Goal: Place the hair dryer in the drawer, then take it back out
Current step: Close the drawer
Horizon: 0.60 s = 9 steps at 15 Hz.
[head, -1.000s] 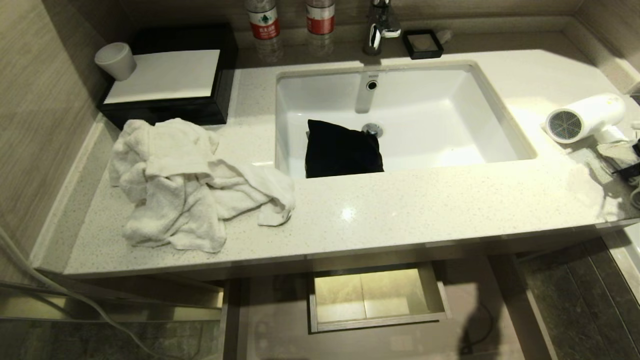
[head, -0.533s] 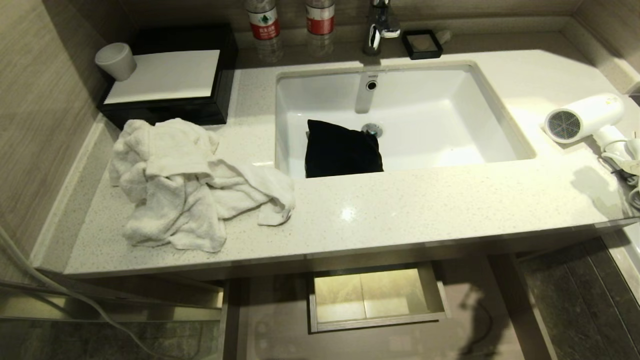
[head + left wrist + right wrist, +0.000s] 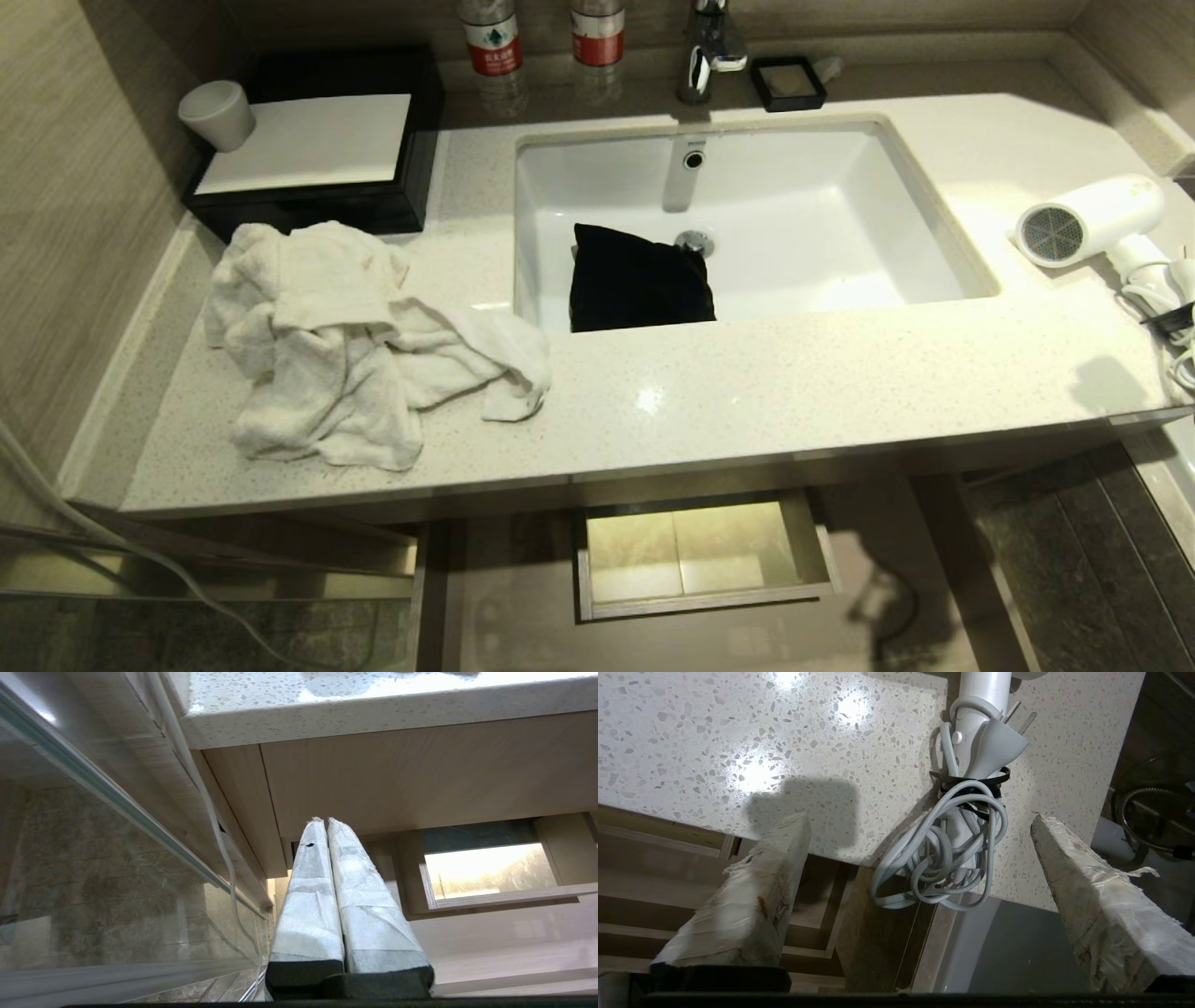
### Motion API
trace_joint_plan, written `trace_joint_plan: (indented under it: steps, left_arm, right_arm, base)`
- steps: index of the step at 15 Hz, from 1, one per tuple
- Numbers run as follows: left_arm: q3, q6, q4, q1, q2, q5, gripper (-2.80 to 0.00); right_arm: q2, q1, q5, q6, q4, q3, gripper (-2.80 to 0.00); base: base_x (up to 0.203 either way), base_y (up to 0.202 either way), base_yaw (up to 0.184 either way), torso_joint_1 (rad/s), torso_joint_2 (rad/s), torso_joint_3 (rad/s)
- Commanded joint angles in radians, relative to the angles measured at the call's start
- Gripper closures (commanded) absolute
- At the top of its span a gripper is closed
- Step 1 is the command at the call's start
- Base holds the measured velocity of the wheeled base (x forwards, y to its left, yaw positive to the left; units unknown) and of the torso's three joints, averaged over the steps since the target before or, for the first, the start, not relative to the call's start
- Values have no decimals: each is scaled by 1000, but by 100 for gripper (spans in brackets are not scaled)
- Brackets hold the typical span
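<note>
The white hair dryer (image 3: pixel 1092 219) lies on the counter's right end, grey grille toward the sink. Its bundled cord (image 3: pixel 1167 299) sits at the counter's edge. In the right wrist view the hair dryer's handle (image 3: pixel 983 700), plug (image 3: pixel 994 742) and cord (image 3: pixel 943 858) show, the loops hanging over the counter's edge. My right gripper (image 3: pixel 920 817) hovers open, back from the cord and touching nothing; it is outside the head view. The drawer (image 3: pixel 509 569) stands pulled out under the counter, nothing lying in it. My left gripper (image 3: pixel 322 821) is shut and parked low beside the drawer (image 3: pixel 514 933).
A crumpled white towel (image 3: pixel 345 345) covers the counter's left part. The sink (image 3: pixel 840 187) holds a black pouch (image 3: pixel 639 280). At the back stand a black box (image 3: pixel 317 149), a cup (image 3: pixel 217 112), two bottles (image 3: pixel 490 37), a tap (image 3: pixel 709 47) and a soap dish (image 3: pixel 790 82).
My right gripper, a second ago at the dryer's handle on the picture's right edge, has drawn back out of the head view. The hair dryer stays on the counter.
</note>
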Motion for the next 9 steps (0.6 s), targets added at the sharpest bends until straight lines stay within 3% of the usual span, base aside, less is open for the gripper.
trace_joint_plan:
  steps: [1, 2, 3, 9]
  left_arm:
    - [0, 0, 0, 0, 0, 0, 0]
    - [1, 0, 0, 0, 0, 0, 0]
    - [2, 0, 0, 0, 0, 0, 0]
    - [1, 0, 0, 0, 0, 0, 0]
  right_arm:
    - [-30, -7, 1, -1, 2, 9, -280]
    - [-34, -19, 7, 0, 3, 9, -182]
    - [-36, -22, 11, -7, -1, 8, 0]
    - [-51, -23, 6, -38, 5, 12, 0]
  base:
    - [0, 0, 0, 0, 0, 0]
    - [0, 0, 0, 0, 0, 0]
    - [0, 0, 0, 0, 0, 0]
    - [0, 0, 0, 0, 0, 0]
